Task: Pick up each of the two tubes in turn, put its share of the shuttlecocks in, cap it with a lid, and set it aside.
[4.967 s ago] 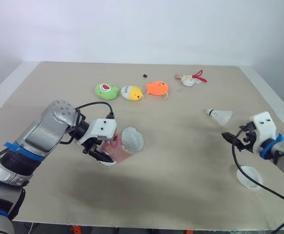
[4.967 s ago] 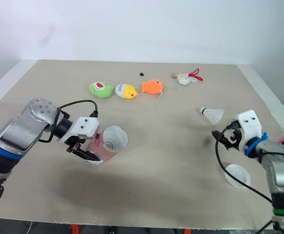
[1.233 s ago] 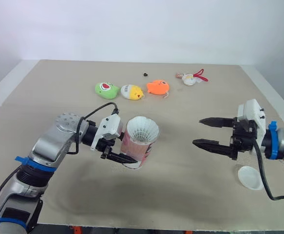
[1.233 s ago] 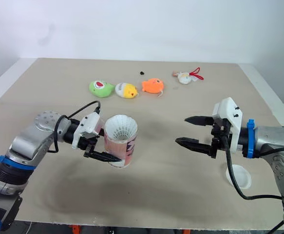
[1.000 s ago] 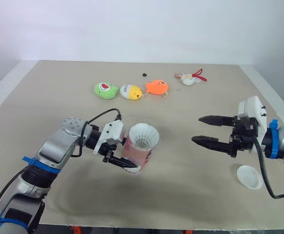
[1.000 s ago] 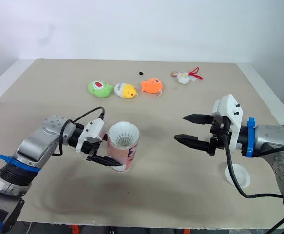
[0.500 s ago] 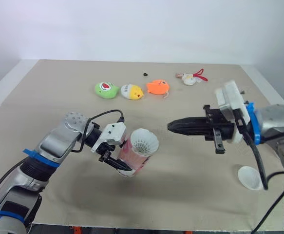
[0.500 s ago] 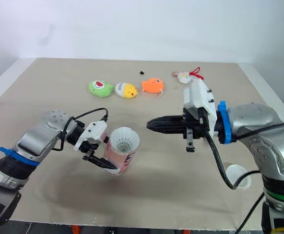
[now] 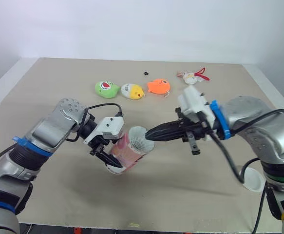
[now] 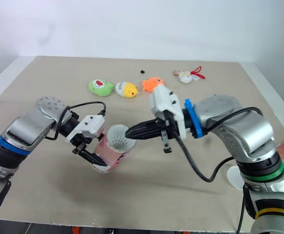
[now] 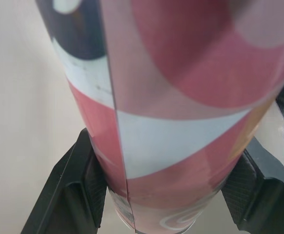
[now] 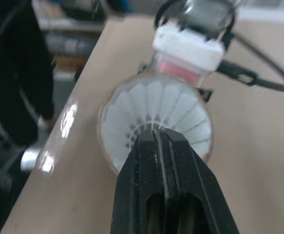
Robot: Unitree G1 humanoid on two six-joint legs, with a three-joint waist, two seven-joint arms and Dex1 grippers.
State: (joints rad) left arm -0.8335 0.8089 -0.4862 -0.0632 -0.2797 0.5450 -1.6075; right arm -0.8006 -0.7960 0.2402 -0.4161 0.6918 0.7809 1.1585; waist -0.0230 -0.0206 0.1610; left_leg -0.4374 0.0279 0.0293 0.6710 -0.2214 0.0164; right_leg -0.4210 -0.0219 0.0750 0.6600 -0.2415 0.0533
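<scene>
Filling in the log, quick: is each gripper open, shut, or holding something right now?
Left gripper: shut on the tube.
Right gripper: shut, holding nothing, its tips at the shuttlecock in the tube's mouth.

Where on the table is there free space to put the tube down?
Bare table lies along the near edge, between the tube and the white lid, and at far left beside the green toy. The far middle is crowded: green toy, yellow toy, orange toy, keychain.
</scene>
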